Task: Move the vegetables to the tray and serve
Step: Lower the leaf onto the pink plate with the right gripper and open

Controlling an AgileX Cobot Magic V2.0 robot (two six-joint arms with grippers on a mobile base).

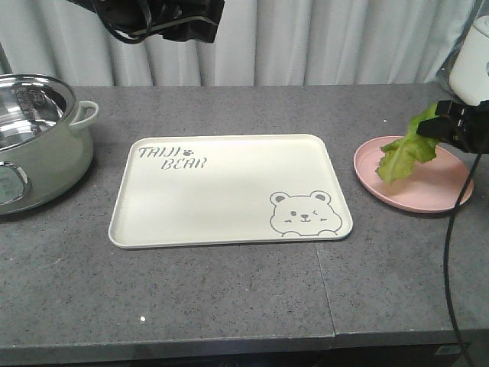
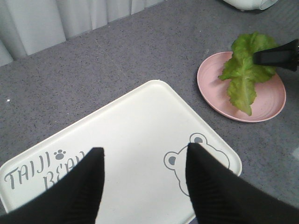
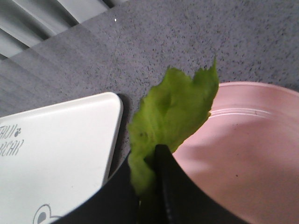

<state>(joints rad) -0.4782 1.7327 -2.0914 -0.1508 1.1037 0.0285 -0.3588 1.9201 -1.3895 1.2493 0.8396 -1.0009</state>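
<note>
The exterior front-facing view shows a grey speckled surface [image 1: 229, 298] with a pale curtain [image 1: 306, 38] behind its far edge. The cream tray [image 1: 229, 191] lies flat in the middle of the surface. It carries the grey words "TAIJI BEAR" at its far left corner and a winking bear at its near right corner, and nothing lies on it. Near the right edge of the surface is a round pink plate [image 1: 428, 195], a little apart from the tray.

The right hand [image 1: 451, 126] is clenched on the upper end of the lettuce leaf [image 1: 409, 149]. The leaf hangs down from it over the far left part of the plate. I cannot tell if the lower tip touches the plate. In the right wrist-mounted view the two dark fingers [image 3: 161, 177] pinch the leaf, which spreads over the plate rim on the tray's side.

The left wrist-mounted view looks down at the tray. The left hand [image 2: 145, 149] is released, its two fingers wide apart above the tray and grasping nothing.

A pale green cooking pot [image 1: 46, 153] with a steel inside stands at the left edge of the surface. A white appliance [image 1: 477, 69] stands at the far right corner.
</note>
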